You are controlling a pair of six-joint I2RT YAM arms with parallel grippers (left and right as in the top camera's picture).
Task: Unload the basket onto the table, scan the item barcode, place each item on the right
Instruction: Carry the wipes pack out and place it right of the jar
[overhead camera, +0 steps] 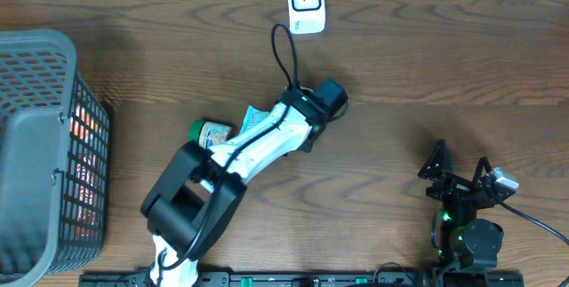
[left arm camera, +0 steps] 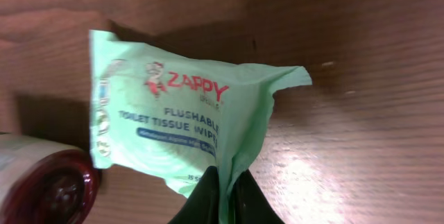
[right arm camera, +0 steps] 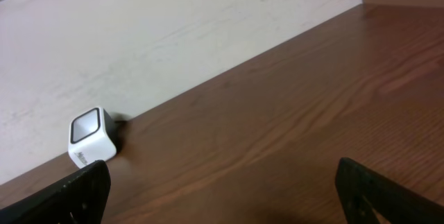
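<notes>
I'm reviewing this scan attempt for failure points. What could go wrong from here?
The left gripper pinches the wipes pack only by a crumpled edge, so it may slip or droop. No barcode shows on the visible face, so it may not end up facing the scanner.

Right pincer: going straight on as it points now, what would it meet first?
Nothing near: the open right pincer faces bare table, then probably the pale wall. The white scanner sits left of that line, though depth is unclear.
</notes>
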